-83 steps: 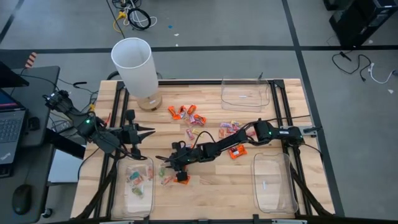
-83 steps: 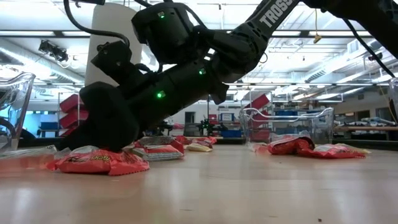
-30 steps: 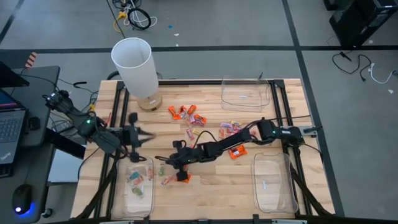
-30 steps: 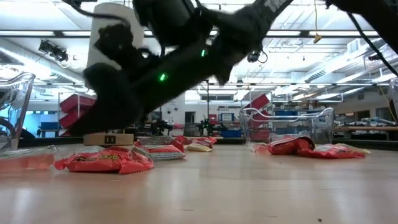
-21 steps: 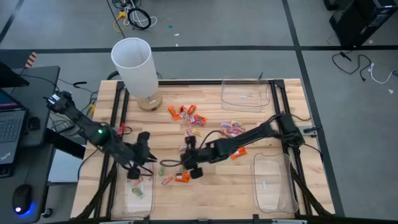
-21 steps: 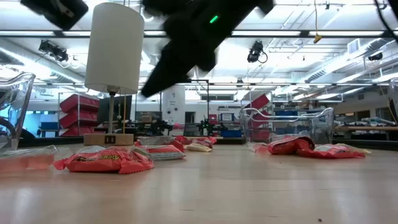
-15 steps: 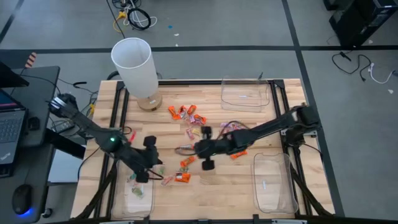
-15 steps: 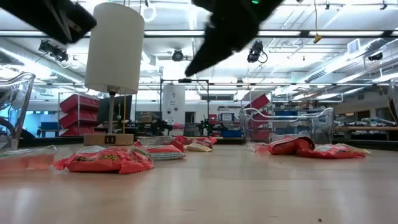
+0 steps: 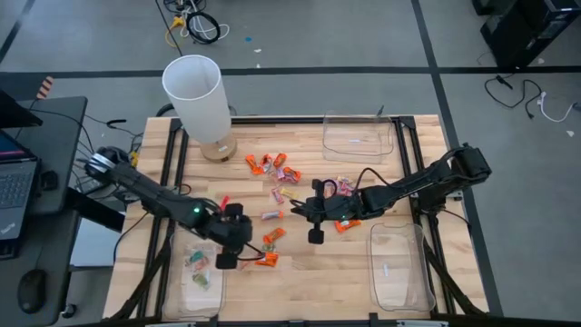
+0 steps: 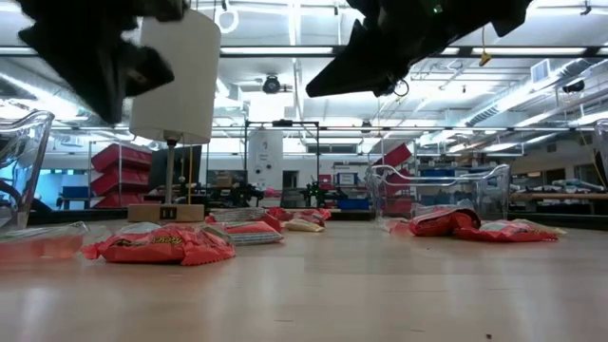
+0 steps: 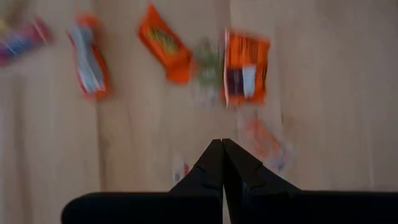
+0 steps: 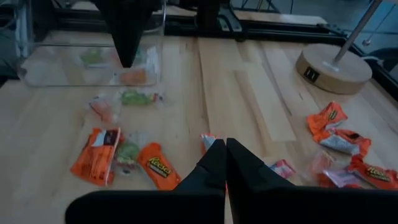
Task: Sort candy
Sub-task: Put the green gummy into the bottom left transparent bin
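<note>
Your wooden table (image 9: 300, 282) carries a white-shaded lamp (image 9: 194, 91) at its far left corner and three clear trays: one at the far right (image 9: 359, 136), one at the near right (image 9: 399, 268), and one at the near left (image 9: 201, 277) with a few sweets inside. Both dark arms reach in above the middle of the table. Your left gripper (image 9: 229, 261) hangs over the inner edge of the near-left tray, fingers pressed together with nothing between them, as the left wrist view (image 11: 222, 149) shows. Your right gripper (image 9: 312, 222) hovers near the table's centre, its fingers also pressed together and empty. The candy (image 9: 272, 238) lies scattered on the wood: an orange cluster just beside the lamp base, a pink-and-yellow group at the centre near the right gripper, and orange pieces with pale green ones between the two grippers, just beside the near-left tray.
</note>
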Available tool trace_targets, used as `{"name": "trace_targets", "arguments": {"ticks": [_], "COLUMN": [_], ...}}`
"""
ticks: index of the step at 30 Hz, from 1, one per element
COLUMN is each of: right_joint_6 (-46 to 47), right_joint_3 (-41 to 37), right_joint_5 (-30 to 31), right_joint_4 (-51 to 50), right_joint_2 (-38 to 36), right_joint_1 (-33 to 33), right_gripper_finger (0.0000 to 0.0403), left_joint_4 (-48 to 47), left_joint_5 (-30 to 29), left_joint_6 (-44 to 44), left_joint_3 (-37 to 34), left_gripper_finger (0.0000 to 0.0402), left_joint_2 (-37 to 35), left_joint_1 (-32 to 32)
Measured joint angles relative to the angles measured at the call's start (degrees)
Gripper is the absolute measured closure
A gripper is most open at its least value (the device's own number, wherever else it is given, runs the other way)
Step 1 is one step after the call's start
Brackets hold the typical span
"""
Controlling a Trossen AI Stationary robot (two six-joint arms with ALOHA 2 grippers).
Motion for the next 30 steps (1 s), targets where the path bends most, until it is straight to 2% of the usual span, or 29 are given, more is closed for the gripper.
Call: {"name": "trace_targets", "arguments": {"ticks": [9, 19, 25, 30], "right_joint_6": [-2.2, -3.3, -3.5, -3.7], "right_joint_3": [0.0, 0.0, 0.0, 0.0], "right_joint_5": [0.6, 0.6, 0.6, 0.6], "right_joint_4": [1.6, 2.8, 2.9, 4.4], "right_joint_2": [0.0, 0.0, 0.0, 0.0], "right_joint_1": [-0.1, -0.3, -0.4, -0.4], "right_gripper_finger": [0.0403, 0.0403, 0.0403, 0.0403], "left_joint_4": [0.0, 0.6, 0.5, -0.6], "left_joint_5": [1.8, 0.7, 4.1, 4.3], "left_joint_6": [-6.5, -9.7, -9.4, -9.9], "left_joint_3": [0.1, 0.1, 0.1, 0.1], "left_gripper_finger": [0.0401, 0.0401, 0.0401, 0.0401], "left_joint_2": [9.3, 10.3, 11.5, 14.5], "left_joint_1": [4.2, 6.2, 6.0, 6.1]}}
